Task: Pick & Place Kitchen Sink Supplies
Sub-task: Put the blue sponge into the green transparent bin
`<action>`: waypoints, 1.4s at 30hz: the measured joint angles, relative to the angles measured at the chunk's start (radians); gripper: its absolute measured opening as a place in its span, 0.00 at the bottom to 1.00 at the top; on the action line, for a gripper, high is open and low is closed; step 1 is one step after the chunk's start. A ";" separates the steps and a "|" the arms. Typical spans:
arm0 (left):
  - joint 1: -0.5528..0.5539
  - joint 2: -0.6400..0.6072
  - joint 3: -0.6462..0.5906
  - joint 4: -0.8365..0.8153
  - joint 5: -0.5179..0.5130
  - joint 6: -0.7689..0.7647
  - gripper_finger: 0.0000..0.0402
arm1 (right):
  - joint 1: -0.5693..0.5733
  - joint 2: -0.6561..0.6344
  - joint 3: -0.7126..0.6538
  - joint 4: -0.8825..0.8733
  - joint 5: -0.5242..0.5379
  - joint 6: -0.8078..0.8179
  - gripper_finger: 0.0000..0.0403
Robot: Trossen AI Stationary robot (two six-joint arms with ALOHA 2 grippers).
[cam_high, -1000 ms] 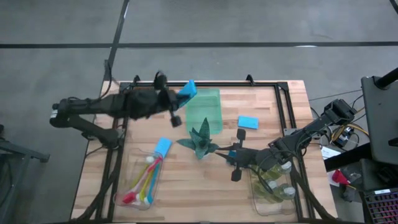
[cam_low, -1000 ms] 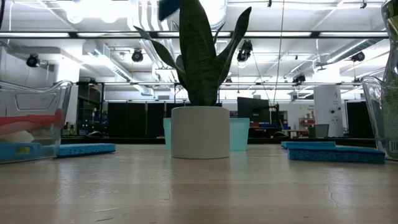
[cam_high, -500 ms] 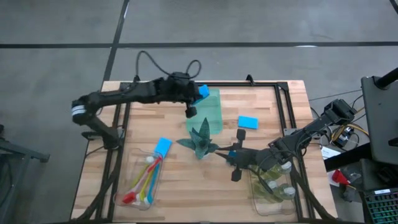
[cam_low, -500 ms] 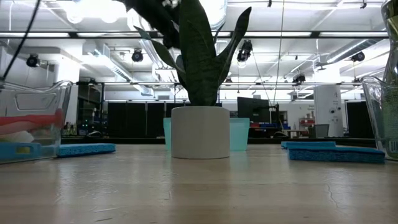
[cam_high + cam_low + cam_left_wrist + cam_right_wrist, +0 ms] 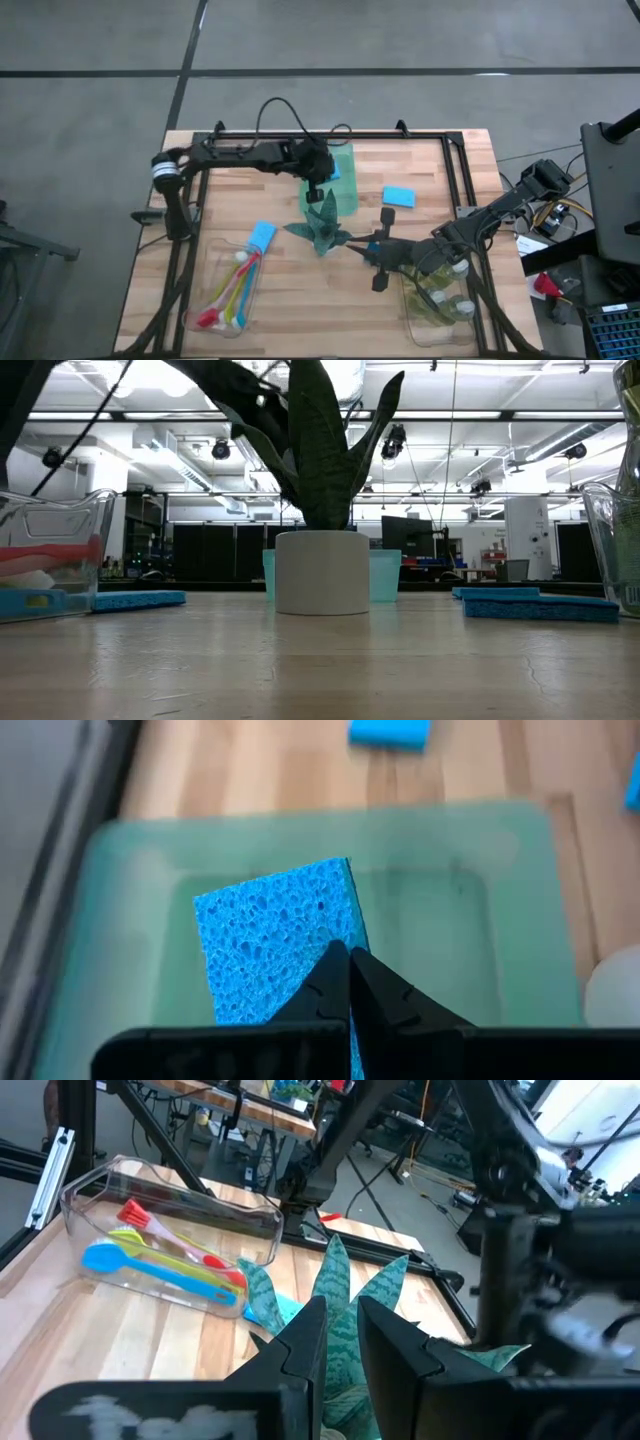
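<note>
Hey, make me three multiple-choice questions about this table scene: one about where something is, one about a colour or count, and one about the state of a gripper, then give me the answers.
1. Where is the left gripper?
A. Over the green tray
B. Over the bin of brushes
C. Off the table

2. How many blue sponges lie loose on the bare wood in the high view?
A. None
B. Three
C. Five

3. What is the left gripper doing?
A. Open and empty
B. Shut on a blue sponge
C. Shut on a soap bottle

Answers:
1. A: the left wrist view looks down into the tray.
2. B: one sponge lies right of the tray, another sponge at the brush bin's far end, a third partly hidden under the right gripper.
3. B: its fingers meet on the sponge's edge.

The right gripper waits by the plant.
</note>
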 joint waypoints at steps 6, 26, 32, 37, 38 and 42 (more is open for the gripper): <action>-0.002 0.063 0.000 0.006 0.000 0.007 0.00 | 0.000 0.000 0.000 -0.002 0.000 0.001 0.14; -0.005 0.119 0.000 0.025 0.010 0.007 0.16 | 0.001 0.000 0.000 -0.017 0.000 0.003 0.14; -0.005 0.038 0.035 -0.156 -0.035 -0.048 0.23 | 0.001 0.000 -0.002 -0.022 0.000 0.003 0.14; -0.006 -0.083 0.035 -0.342 -0.034 -0.116 0.23 | 0.001 0.000 -0.004 -0.023 0.000 0.001 0.14; -0.006 -0.109 0.035 -0.382 -0.034 -0.138 0.23 | 0.001 0.000 -0.004 -0.022 0.000 0.001 0.14; -0.006 -0.198 0.034 -0.540 -0.033 -0.190 0.22 | 0.001 0.000 -0.004 -0.022 0.000 0.002 0.14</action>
